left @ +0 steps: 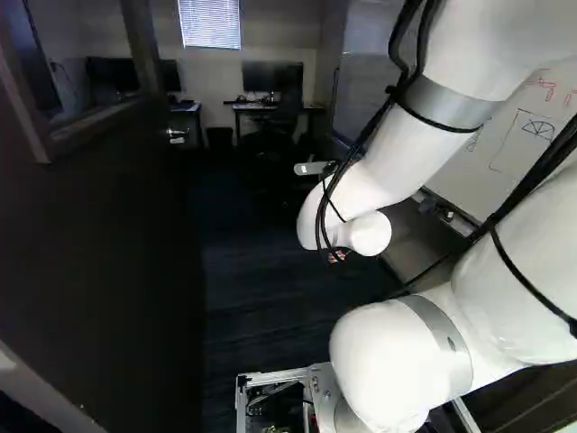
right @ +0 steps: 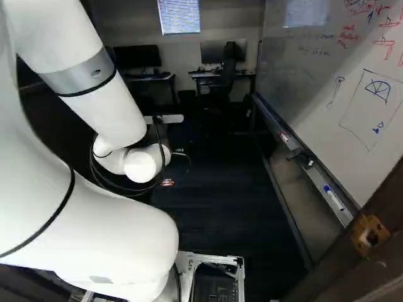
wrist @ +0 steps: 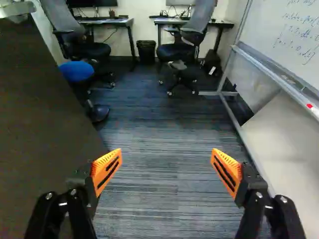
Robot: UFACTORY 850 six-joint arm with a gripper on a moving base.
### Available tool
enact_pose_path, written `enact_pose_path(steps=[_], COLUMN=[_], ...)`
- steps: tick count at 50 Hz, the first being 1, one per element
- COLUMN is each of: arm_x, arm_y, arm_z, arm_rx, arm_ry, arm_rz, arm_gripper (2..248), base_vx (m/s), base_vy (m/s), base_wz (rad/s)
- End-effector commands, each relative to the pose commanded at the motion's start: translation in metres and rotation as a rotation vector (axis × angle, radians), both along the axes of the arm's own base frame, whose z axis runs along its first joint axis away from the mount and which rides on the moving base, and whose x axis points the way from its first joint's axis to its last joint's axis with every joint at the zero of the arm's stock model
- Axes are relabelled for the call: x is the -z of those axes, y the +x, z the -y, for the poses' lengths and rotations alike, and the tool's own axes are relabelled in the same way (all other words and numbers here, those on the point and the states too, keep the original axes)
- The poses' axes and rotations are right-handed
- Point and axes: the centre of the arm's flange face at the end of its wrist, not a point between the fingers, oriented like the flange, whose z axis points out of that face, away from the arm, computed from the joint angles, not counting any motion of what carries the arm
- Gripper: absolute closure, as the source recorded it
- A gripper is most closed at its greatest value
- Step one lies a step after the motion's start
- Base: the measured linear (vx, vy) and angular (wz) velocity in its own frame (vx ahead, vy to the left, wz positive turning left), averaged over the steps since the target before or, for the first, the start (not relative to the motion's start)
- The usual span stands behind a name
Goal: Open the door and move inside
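Observation:
The dark door [left: 99,225] stands swung inward along the left of the left base view, its handle [left: 176,135] near the far edge. In the wrist view the door [wrist: 40,119] fills the side beside one finger, and part of its metal handle [wrist: 17,9] shows ahead. My gripper [right: 167,182] hangs past the wrist in the right base view, small and partly hidden by the arm. Seen from the wrist, the gripper [wrist: 166,167] is open wide, with only carpet beyond its orange pads. Whether a finger touches the door, I cannot tell.
Carpeted floor [wrist: 154,129] runs ahead between door and whiteboard [right: 327,82]. Office chairs [wrist: 184,42], desks [wrist: 107,22], a bin [wrist: 146,51] and a blue stool [wrist: 77,71] stand farther in. The door frame with a metal strike plate [right: 369,236] is close on the right.

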Motion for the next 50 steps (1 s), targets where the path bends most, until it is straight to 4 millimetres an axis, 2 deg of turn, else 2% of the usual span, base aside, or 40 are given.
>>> enact_pose_path(steps=[50], arm_x=[0.0000], arm_y=[0.0000], arm_z=[0.0000], arm_rx=[0.000], arm_ry=[0.000], arm_rz=[0.000], arm_gripper=[3], base_vx=[0.220], base_vy=[0.004], base_wz=[-0.009])
